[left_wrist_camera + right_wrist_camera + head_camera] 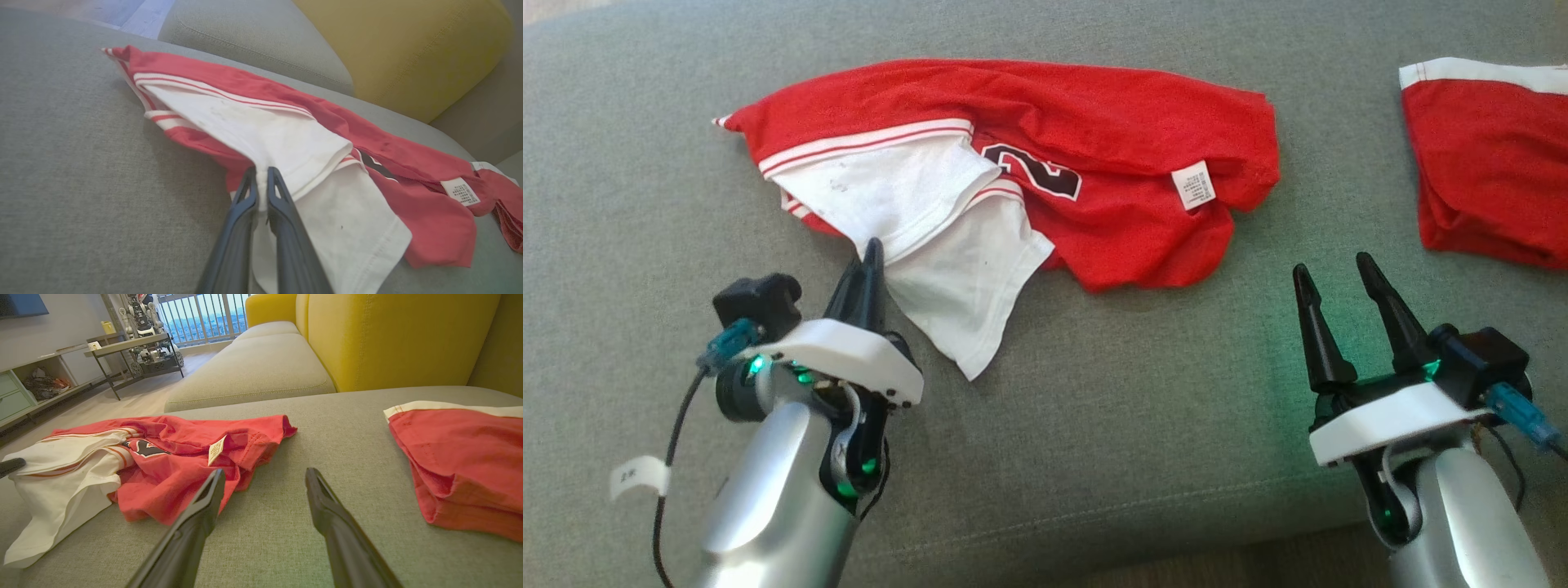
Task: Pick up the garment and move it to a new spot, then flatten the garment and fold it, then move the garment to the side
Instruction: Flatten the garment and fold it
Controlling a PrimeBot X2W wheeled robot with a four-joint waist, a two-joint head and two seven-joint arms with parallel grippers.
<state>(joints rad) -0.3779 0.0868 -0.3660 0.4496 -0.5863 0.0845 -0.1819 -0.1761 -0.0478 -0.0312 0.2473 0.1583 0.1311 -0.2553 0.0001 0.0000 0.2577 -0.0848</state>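
L gripper pinched tight on garment, white part. R gripper spread wide, apart from it. Long axis L–R.

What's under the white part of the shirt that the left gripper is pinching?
A red striped edge peeks out beneath the white part beside the left gripper, with grey sofa cushion around it. Anything directly below is covered by cloth.

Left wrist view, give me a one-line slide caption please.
Left claw shut on the white sleeve fabric of a crumpled red-and-white jersey on a grey sofa seat, yellow cushion behind.
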